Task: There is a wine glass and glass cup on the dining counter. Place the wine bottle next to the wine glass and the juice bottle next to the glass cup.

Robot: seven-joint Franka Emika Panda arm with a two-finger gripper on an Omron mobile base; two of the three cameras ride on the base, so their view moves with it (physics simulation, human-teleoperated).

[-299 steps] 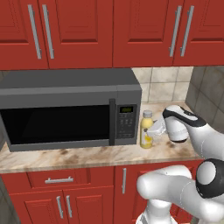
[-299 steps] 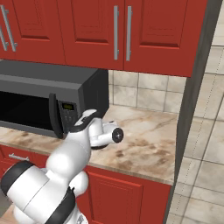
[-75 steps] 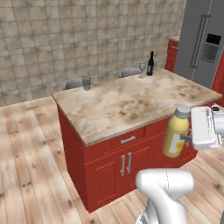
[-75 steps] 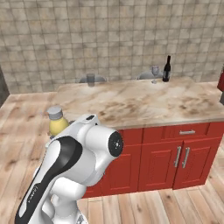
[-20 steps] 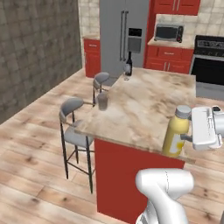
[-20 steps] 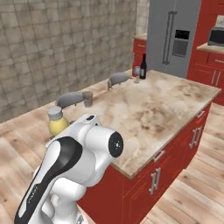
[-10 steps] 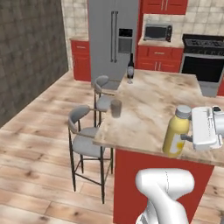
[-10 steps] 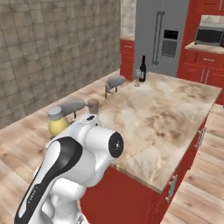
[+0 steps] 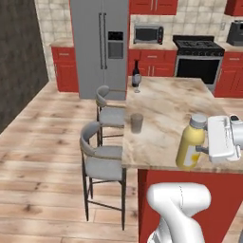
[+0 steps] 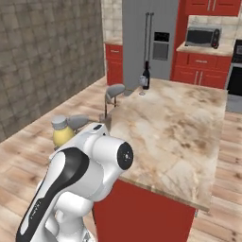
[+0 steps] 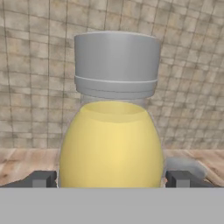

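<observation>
Kitchen: 2 grey stools (image 9: 102, 156) line the left edge of the dining counter (image 9: 166, 109). Glass cup (image 9: 137, 123) near that edge; wine bottle (image 9: 136, 74) and wine glass (image 9: 138, 84) at far end. Gripper (image 9: 205, 149) clamps upright juice bottle (image 9: 191, 142) by the near edge, toward the left corner.

fridge (image 9: 99, 45): tall, grey, two doors, at the far wall, dispenser panel on its right door
microwave (image 9: 148, 34): dark, on the far red cabinets, just right of the fridge
stove (image 9: 198, 61): black, right of the microwave, dark oven door below
near stool (image 9: 101, 160): grey seat and curved back, thin dark legs, at the left side of the island
far stool (image 9: 110, 110): same kind, just beyond the near stool
floor (image 9: 42, 166): pale wood planks
left wall (image 10: 45, 52): grey-brown stone tiles
upper cabinets (image 9: 152, 5): red, above the microwave
</observation>
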